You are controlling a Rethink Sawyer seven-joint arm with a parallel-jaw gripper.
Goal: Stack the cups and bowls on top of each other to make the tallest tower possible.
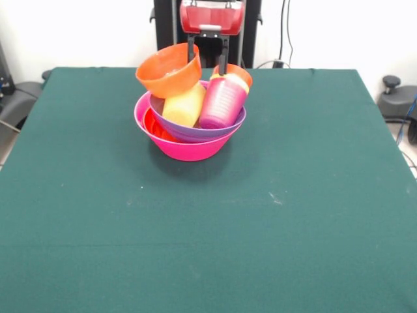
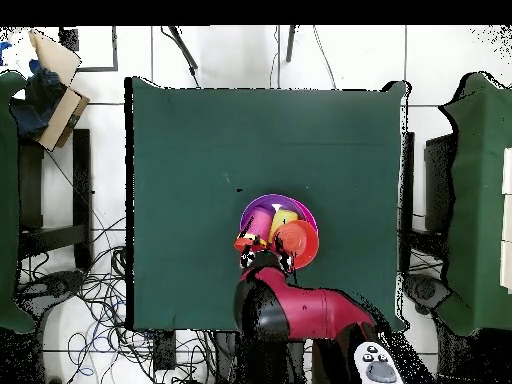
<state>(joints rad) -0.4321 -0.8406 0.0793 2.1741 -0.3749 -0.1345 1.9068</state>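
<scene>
The tower stands on the far middle of the table. Its base is the big pink bowl (image 1: 187, 147), with a wide red bowl (image 1: 154, 124) and the wide shallow purple bowl (image 1: 195, 132) nested in it. In the purple bowl lie a yellow cup (image 1: 184, 105) and a pink cup (image 1: 223, 102), both tipped over. A yellow and orange rim (image 1: 236, 76) shows at the pink cup's far end. A small orange bowl (image 1: 169, 70) rests tilted on the pile's left. My gripper (image 1: 207, 55) hangs just behind the pile, open and empty. The pile (image 2: 281, 233) and gripper (image 2: 264, 257) also show in the overhead view.
The green table (image 1: 208, 215) spreads wide in front of the pile and to both sides. The robot's pedestal (image 1: 208, 19) is right behind it. Chairs and cables lie around the table (image 2: 200, 150) in the overhead view.
</scene>
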